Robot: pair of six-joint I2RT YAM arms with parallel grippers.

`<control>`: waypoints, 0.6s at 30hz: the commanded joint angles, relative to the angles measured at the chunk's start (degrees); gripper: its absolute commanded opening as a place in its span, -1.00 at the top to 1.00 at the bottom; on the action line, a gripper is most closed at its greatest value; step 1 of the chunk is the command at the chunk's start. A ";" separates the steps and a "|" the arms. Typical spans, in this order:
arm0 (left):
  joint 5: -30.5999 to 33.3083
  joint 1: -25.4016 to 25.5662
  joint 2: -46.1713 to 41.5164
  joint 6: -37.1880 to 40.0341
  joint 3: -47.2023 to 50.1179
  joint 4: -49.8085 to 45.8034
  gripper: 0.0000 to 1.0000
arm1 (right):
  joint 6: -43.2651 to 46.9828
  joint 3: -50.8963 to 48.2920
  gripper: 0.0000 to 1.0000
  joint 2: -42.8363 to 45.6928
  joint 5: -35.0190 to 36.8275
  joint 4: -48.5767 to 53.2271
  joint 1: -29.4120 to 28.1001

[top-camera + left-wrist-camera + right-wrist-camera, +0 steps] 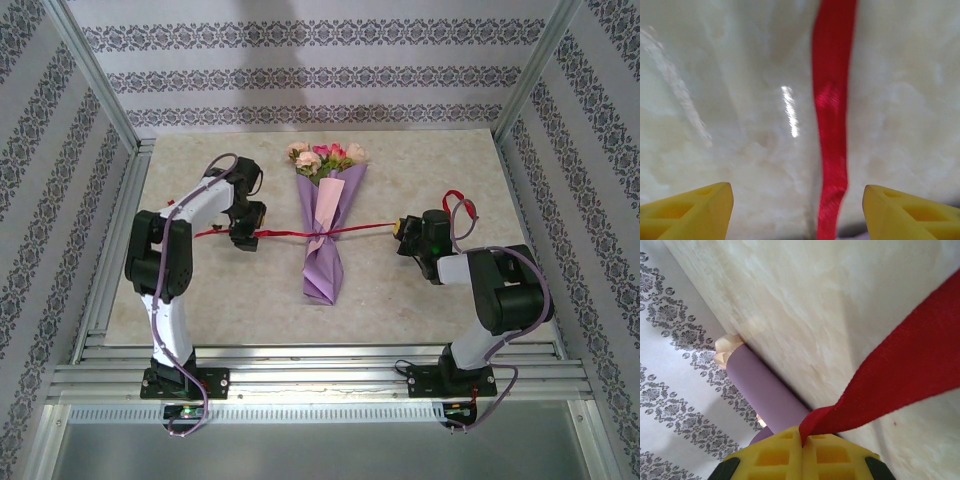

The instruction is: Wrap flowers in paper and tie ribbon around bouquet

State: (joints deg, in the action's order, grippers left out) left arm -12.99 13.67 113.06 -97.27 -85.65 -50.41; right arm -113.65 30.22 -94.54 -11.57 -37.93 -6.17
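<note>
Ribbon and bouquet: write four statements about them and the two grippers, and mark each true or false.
1. The ribbon goes around the middle of the bouquet. True.
2. The left gripper is clamped on the ribbon. False: its jaws stand open, and the ribbon runs loose between them.
3. The right gripper is shut on the ribbon. True.
4. The flowers point toward the arms' bases. False: the heads point to the far wall, and the narrow end of the bouquet points toward the bases.
</note>
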 commanded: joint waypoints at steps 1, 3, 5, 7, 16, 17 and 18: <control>0.32 -1.37 1.67 2.47 -1.57 -4.00 -0.38 | 1.05 0.72 1.00 -0.77 0.59 -0.73 -0.50; 0.43 -1.97 3.08 3.13 -2.04 -4.04 -0.34 | 1.05 0.85 1.00 -0.86 0.59 -0.77 -0.50; 0.45 -2.39 3.95 3.32 -1.90 -2.62 -0.27 | 1.07 1.07 1.00 -0.99 0.54 -0.82 -0.47; -0.03 -2.52 4.66 2.85 -1.22 0.30 -0.16 | 1.29 1.25 1.00 -1.21 0.41 -0.89 -0.45; -0.41 -2.80 4.86 0.55 0.34 8.49 -0.20 | 1.80 1.69 1.00 -1.70 -0.27 -1.25 -0.50; -0.50 -2.81 4.20 0.07 0.58 8.49 -0.21 | 1.77 1.69 1.00 -1.70 -0.28 -1.26 -0.50; -0.50 -2.85 3.42 -0.63 1.06 8.42 -0.22 | 1.79 1.63 1.00 -1.77 -0.17 -1.20 -0.51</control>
State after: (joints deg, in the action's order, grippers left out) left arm -13.41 11.44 118.43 -96.03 -85.71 -44.93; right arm -113.43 30.72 -95.33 -11.62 -38.02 -6.17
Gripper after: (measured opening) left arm 0.607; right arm 0.056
